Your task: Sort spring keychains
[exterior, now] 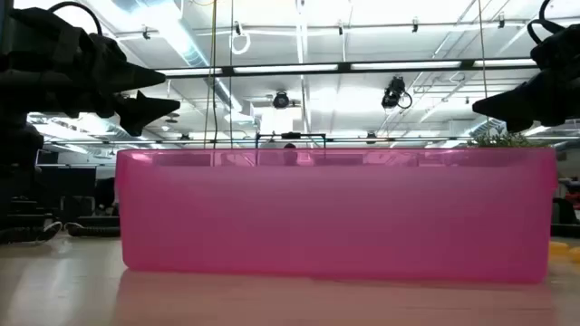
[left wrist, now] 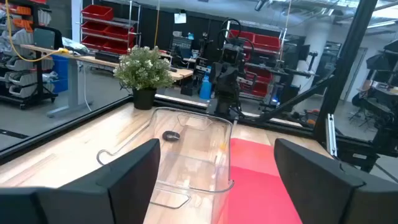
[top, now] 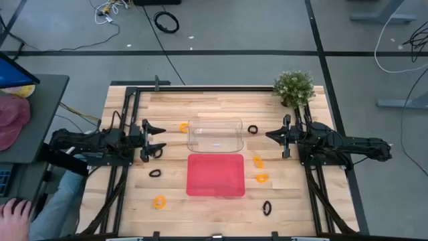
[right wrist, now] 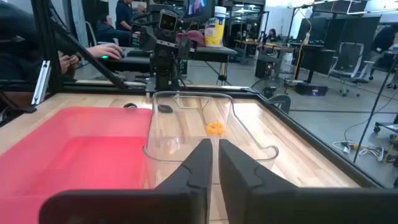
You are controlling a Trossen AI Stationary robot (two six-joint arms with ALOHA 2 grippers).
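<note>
Small coiled keychains lie scattered flat on the wooden table in the high view: orange ones (top: 183,127), (top: 258,161), (top: 262,178), (top: 158,201) and black ones (top: 253,129), (top: 155,173), (top: 267,208). One more black keychain (top: 154,152) lies just below my left gripper. My left gripper (top: 162,137) hovers left of the clear tray (top: 215,134), open; its wide-apart fingers (left wrist: 124,180) hold nothing. My right gripper (top: 269,136) hovers right of that tray, shut (right wrist: 214,158) and empty. The red tray (top: 215,175) sits nearer.
A potted plant (top: 294,87) stands at the far right corner of the table. In the low view the red tray's wall (exterior: 335,213) blocks most of the table. A person sits at a desk (top: 27,114) left of the table, with a hand (top: 15,213) nearby.
</note>
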